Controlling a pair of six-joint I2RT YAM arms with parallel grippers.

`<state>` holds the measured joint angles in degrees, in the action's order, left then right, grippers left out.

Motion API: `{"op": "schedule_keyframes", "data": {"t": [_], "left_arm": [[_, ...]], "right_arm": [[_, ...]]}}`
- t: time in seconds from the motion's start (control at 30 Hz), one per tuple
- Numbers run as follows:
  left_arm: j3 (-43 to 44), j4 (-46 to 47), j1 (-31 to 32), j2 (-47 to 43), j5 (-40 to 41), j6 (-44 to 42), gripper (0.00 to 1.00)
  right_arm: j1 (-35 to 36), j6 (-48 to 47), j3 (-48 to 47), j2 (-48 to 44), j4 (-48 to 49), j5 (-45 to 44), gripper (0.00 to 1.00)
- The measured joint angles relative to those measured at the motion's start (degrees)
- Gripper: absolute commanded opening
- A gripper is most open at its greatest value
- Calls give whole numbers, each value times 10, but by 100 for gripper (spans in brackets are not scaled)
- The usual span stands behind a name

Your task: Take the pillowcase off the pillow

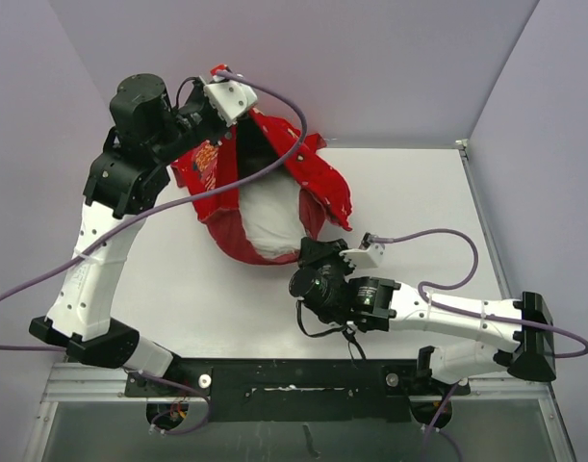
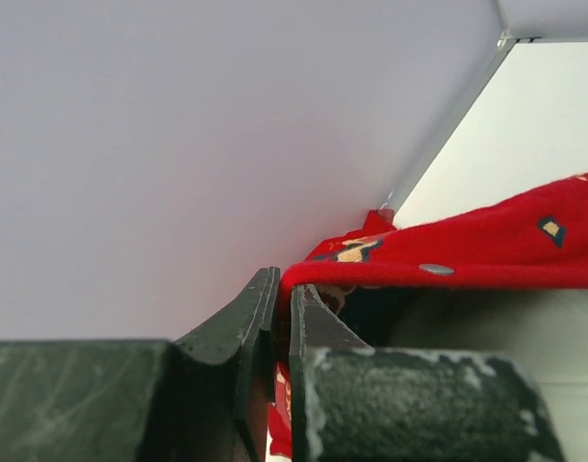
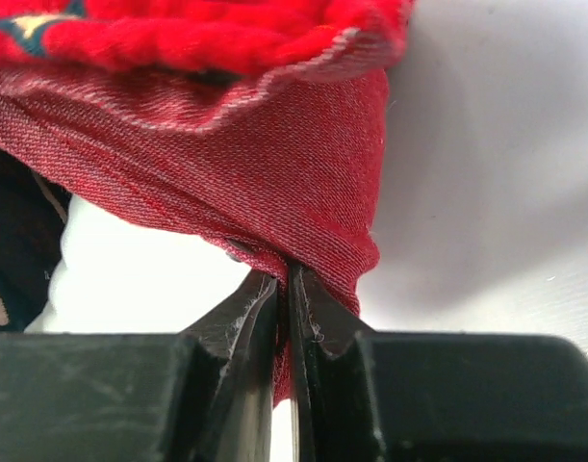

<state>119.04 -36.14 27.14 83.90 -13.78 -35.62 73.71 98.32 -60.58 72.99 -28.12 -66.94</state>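
Left third, top view: the left arm reaches up toward the upper left of the frame. The left gripper [image 1: 217, 73] sits high, close to the back wall [image 1: 370, 58]. In its wrist view the left gripper [image 2: 282, 285] has its jaws nearly together, with a red fabric edge pinched between them.

Centre: the pillowcase [image 1: 313, 171] hangs and spreads from that pinch down to the middle of the surface [image 1: 423, 207]. It is bright red with small gold and white motifs. Its mouth gapes wide, dark inside at the top. The lower hem is folded back, showing the duller red reverse. The pillow [image 1: 265, 217] is plain white and shows through the opening, seated in the lower pouch of the cover.

- Left wrist view: the pillowcase [image 2: 486, 252] stretches taut to the right from the jaws.
- Right wrist view: the pillowcase [image 3: 274, 173] shows its dull woven reverse, gathered into a fold. The white pillow [image 3: 130, 279] lies just behind it at lower left.

Centre-right: the right gripper [image 1: 311, 250] meets the cover's lower right hem. Up close, the right gripper [image 3: 284, 281] has its jaws squeezed shut on that fold.

Right third: bare surface runs to the side wall [image 1: 544, 115] and its metal edge strip. A purple cable [image 1: 438, 236] loops over it. There is also bare surface at lower left, beside the left arm.
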Motion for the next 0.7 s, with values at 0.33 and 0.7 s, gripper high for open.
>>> {"op": "schedule_keyframes", "data": {"t": [0.33, 0.7], "left_arm": [[86, 4, -66, 33, 12, 32, 0], [95, -16, -89, 33, -16, 83, 0]], "right_arm": [[35, 184, 33, 24, -121, -9, 0], [46, -235, 54, -115, 28, 40, 73]]}}
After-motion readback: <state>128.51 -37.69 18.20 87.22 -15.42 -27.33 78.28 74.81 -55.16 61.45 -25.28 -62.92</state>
